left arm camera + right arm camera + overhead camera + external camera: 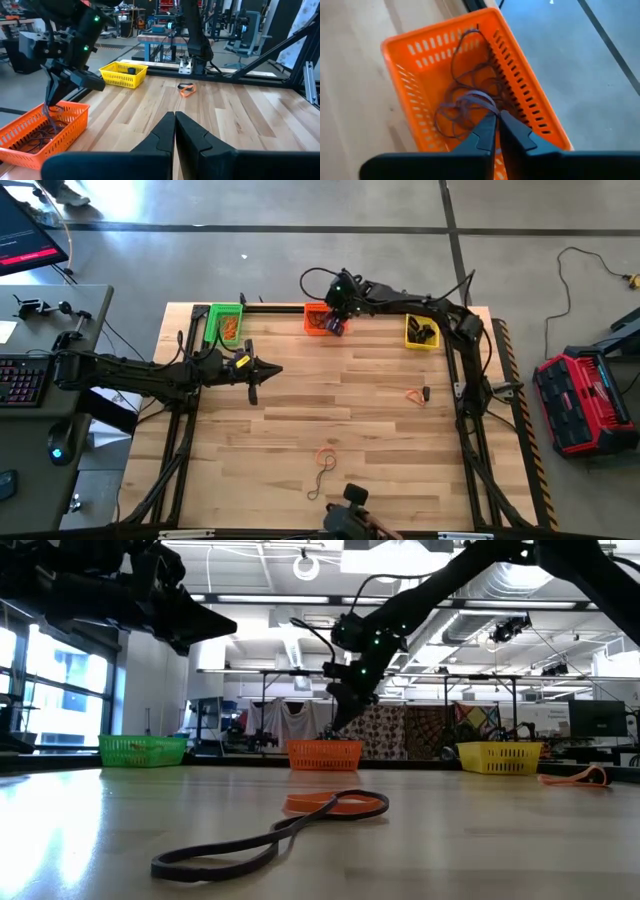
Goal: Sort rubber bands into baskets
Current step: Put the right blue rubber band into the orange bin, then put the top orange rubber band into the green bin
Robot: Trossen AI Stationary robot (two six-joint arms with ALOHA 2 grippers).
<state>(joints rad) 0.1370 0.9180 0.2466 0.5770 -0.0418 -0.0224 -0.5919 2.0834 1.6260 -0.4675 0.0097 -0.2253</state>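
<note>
Three mesh baskets stand along the far edge: green (225, 323), orange (318, 320) and yellow (421, 332). My right gripper (496, 119) hangs over the orange basket (445, 60), shut on a brown rubber band (470, 102). My left gripper (174, 116) is shut and empty above the table's left middle (265, 370). An orange band (326, 454) and a dark band (320, 480) lie flat near the front. Another orange band (415, 394) lies at the right. My right gripper pinches the brown band's upper loop (482, 104) between its two fingertips, coming from above and pointing down into the orange basket. The band hangs slack below the fingers (49, 111), its lower part among the bands on the basket floor.
The green basket holds orange bands (230, 328) and the yellow one holds dark bands (425, 333). A small dark piece (426, 392) lies beside the right orange band. Black frame rails run along the table's edges. The table's middle is bare wood.
</note>
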